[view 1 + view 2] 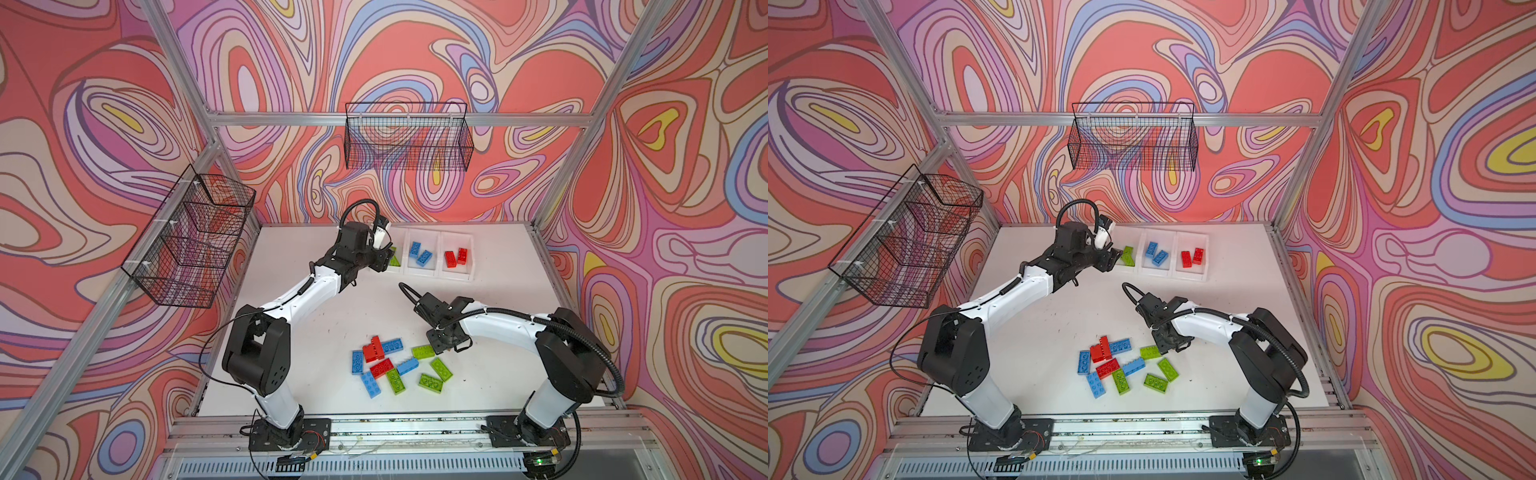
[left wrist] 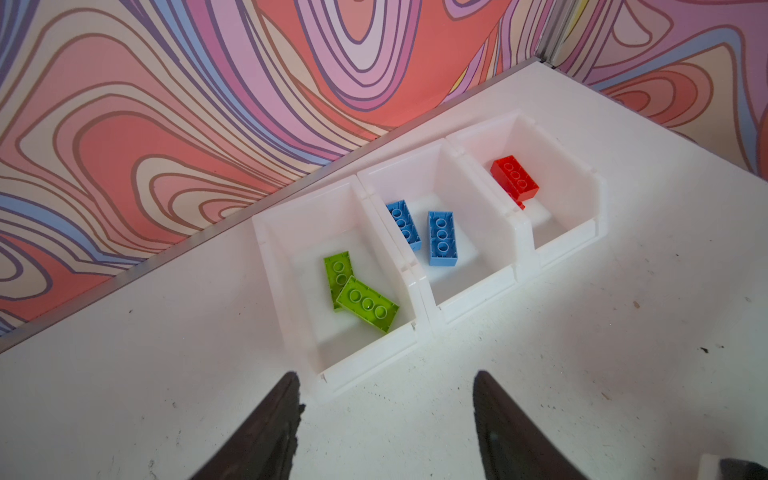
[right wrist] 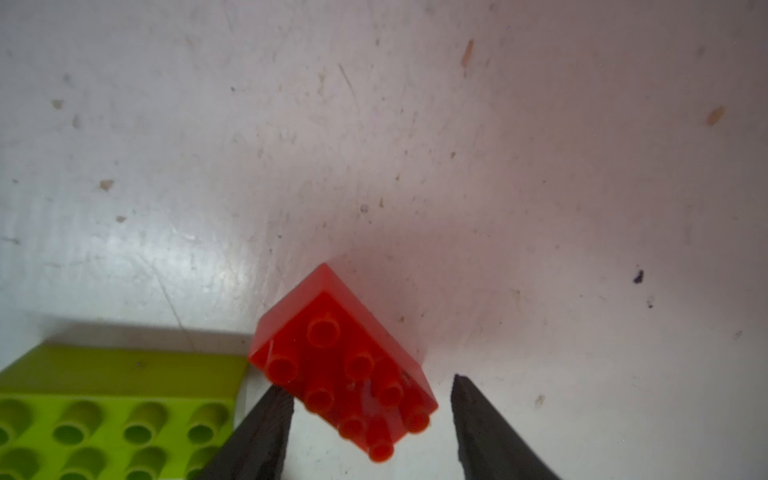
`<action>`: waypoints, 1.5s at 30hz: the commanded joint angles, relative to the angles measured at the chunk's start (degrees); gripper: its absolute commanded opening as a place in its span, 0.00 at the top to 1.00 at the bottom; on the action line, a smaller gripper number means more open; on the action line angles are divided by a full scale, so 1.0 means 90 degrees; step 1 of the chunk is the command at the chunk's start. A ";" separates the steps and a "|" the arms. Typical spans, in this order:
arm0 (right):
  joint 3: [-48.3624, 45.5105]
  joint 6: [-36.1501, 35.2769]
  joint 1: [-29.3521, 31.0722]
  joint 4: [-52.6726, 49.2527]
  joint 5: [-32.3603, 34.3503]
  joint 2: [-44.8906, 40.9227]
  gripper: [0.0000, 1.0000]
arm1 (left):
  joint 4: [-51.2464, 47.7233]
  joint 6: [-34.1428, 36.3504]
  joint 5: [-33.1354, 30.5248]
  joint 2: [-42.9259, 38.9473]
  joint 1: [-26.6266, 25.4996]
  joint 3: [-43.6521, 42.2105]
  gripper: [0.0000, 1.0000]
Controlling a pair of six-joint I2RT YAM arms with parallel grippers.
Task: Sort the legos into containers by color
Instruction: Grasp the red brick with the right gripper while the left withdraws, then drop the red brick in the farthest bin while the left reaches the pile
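**Sorting scene, three-bin row.** Three white containers (image 1: 420, 270), joined in a row, stand at the far edge of the table (image 1: 316, 332).

- **Left bin** (image 2: 278, 270): two lime-green legos (image 2: 368, 305), one overlapping the other.
- **Middle bin** (image 2: 407, 178): two light-blue legos (image 2: 442, 237), lying apart.
- **Right bin** (image 2: 582, 195): two red legos (image 1: 449, 258), side by side. In the left wrist view the dividing wall largely hides one of them.

The left gripper (image 2: 385, 374) hangs at the near wall of the left bin, its jaws spread and empty. Loose legos (image 1: 381, 368) of all three colours lie heaped near the front of the table. At the right end of the heap the right gripper (image 3: 370, 382) sits low over the table. Its jaws are spread to either side of a red brick (image 3: 340, 357), one finger at the brick's edge and the other clear of it. A green brick (image 3: 116, 399) lies just beside.
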 commanded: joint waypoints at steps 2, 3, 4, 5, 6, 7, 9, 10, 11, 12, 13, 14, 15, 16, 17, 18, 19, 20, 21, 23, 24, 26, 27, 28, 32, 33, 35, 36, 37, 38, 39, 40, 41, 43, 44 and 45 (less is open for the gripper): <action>0.0078 -0.0330 0.0032 0.0142 -0.0037 0.0261 0.40 | -0.0189 -0.0045 0.0021 -0.0258 0.0009 -0.0416 0.32; 0.0087 -0.0362 0.0026 0.0182 -0.0109 0.0297 0.43 | -0.0226 -0.0028 0.0017 -0.0306 0.0016 -0.0467 0.32; 0.0087 -0.0392 0.0026 0.0222 -0.0148 0.0326 0.46 | -0.0270 -0.0018 0.0002 -0.0350 0.0026 -0.0518 0.32; 0.0097 -0.0404 0.0025 0.0263 -0.0171 0.0341 0.51 | -0.0321 0.0005 -0.0008 -0.0385 0.0024 -0.0565 0.32; 0.0097 -0.0414 0.0023 0.0300 -0.0200 0.0344 0.56 | -0.0358 0.0021 -0.0028 -0.0410 0.0034 -0.0598 0.32; 0.0097 -0.0424 0.0025 0.0346 -0.0216 0.0327 0.61 | -0.0410 0.0027 -0.0039 -0.0433 0.0041 -0.0619 0.32; 0.0078 -0.0417 0.0025 0.0417 -0.0223 0.0263 0.68 | -0.0505 0.0072 -0.0043 -0.0462 0.0051 -0.0653 0.32; 0.0072 -0.0415 0.0025 0.0447 -0.0219 0.0206 0.69 | -0.0548 0.0093 -0.0047 -0.0471 0.0050 -0.0675 0.32; 0.0049 -0.0410 0.0024 0.0484 -0.0206 0.0130 0.70 | -0.0578 0.0113 -0.0043 -0.0483 0.0055 -0.0703 0.32; 0.0038 -0.0404 0.0010 0.0514 -0.0199 0.0062 0.71 | -0.0603 0.0129 -0.0042 -0.0498 0.0056 -0.0728 0.32; 0.0028 -0.0390 -0.0018 0.0544 -0.0212 -0.0014 0.72 | -0.0630 0.0139 -0.0027 -0.0517 0.0052 -0.0761 0.32; 0.0029 -0.0377 -0.0066 0.0565 -0.0228 -0.0092 0.72 | -0.0659 0.0166 -0.0003 -0.0537 0.0048 -0.0794 0.32; 0.0025 -0.0366 -0.0122 0.0583 -0.0242 -0.0176 0.73 | -0.0702 0.0180 0.0009 -0.0559 0.0051 -0.0814 0.32; 0.0028 -0.0358 -0.0213 0.0622 -0.0268 -0.0284 0.73 | -0.0752 0.0192 0.0023 -0.0597 0.0049 -0.0851 0.32; 0.0037 -0.0366 -0.0327 0.0669 -0.0290 -0.0401 0.73 | -0.0778 0.0209 0.0031 -0.0642 0.0048 -0.0905 0.32; 0.0043 -0.0375 -0.0443 0.0716 -0.0283 -0.0507 0.73 | -0.0786 0.0212 0.0032 -0.0698 0.0050 -0.0951 0.32; 0.0063 -0.0400 -0.0604 0.0793 -0.0290 -0.0630 0.72 | -0.0786 0.0204 0.0005 -0.0765 0.0050 -0.1055 0.32; 0.0087 -0.0431 -0.0780 0.0896 -0.0315 -0.0739 0.72 | -0.0779 0.0184 -0.0059 -0.0833 0.0054 -0.1161 0.32; 0.0136 -0.0467 -0.0979 0.0983 -0.0361 -0.0813 0.72 | -0.0779 0.0140 -0.0117 -0.0898 0.0055 -0.1260 0.33; 0.0342 -0.0538 -0.1399 0.1168 -0.0408 -0.0910 0.72 | -0.0750 -0.0019 -0.0173 -0.1100 0.0048 -0.1525 0.33; 0.0438 -0.0574 -0.1575 0.1273 -0.0431 -0.0911 0.72 | -0.0741 -0.0078 -0.0188 -0.1200 0.0056 -0.1645 0.33; 0.0738 -0.0652 -0.1968 0.1534 -0.0502 -0.0792 0.72 | -0.0730 -0.0220 -0.0274 -0.1451 0.0052 -0.1923 0.33; 0.0874 -0.0686 -0.2143 0.1657 -0.0551 -0.0693 0.72 | -0.0740 -0.0274 -0.0315 -0.1554 0.0052 -0.2028 0.33; 0.1056 -0.0698 -0.2334 0.1776 -0.0597 -0.0557 0.72 | -0.0754 -0.0319 -0.0363 -0.1688 0.0049 -0.2155 0.33; 0.1748 -0.0754 -0.2908 0.2059 -0.0853 0.0110 0.72 | -0.1081 -0.0499 -0.0567 -0.2191 0.0054 -0.2445 0.33; 0.1971 -0.0782 -0.3002 0.2063 -0.0868 0.0314 0.72 | -0.1153 -0.0616 -0.0676 -0.2352 0.0055 -0.2548 0.33; 0.2311 -0.0793 -0.3139 0.2133 -0.0832 0.0711 0.72 | -0.1127 -0.1032 -0.0953 -0.2682 0.0056 -0.2858 0.34; 0.2495 -0.0791 -0.3200 0.2161 -0.0838 0.0883 0.72 | -0.1089 -0.1274 -0.1054 -0.2859 0.0047 -0.3057 0.34; 0.2660 -0.0805 -0.3255 0.2181 -0.0825 0.1046 0.72 | -0.1063 -0.1504 -0.1119 -0.3029 0.0040 -0.3258 0.34; 0.2811 -0.0805 -0.3298 0.2190 -0.0775 0.1191 0.71 | -0.1053 -0.1717 -0.1196 -0.3172 0.0038 -0.3417 0.34; 0.2972 -0.0795 -0.3355 0.2194 -0.0773 0.1347 0.71 | -0.1076 -0.1949 -0.1331 -0.3331 0.0041 -0.3579 0.34; 0.3128 -0.0795 -0.3408 0.2200 -0.0816 0.1523 0.71 | -0.1124 -0.2199 -0.1441 -0.3481 0.0042 -0.3721 0.34; 0.3258 -0.0795 -0.3437 0.2223 -0.0837 0.1652 0.71 | -0.1175 -0.2371 -0.1514 -0.3615 0.0040 -0.3833 0.34; 0.3589 -0.0852 -0.3461 0.2245 -0.0860 0.1979 0.71 | -0.1285 -0.2760 -0.1601 -0.3906 0.0042 -0.4079 0.34; 0.3744 -0.0872 -0.3461 0.2230 -0.0853 0.2116 0.71 | -0.1337 -0.2907 -0.1604 -0.4020 0.0044 -0.4181 0.34; 0.3912 -0.0883 -0.3461 0.2221 -0.0843 0.2256 0.70 | -0.1343 -0.3049 -0.1563 -0.4138 0.0038 -0.4294 0.34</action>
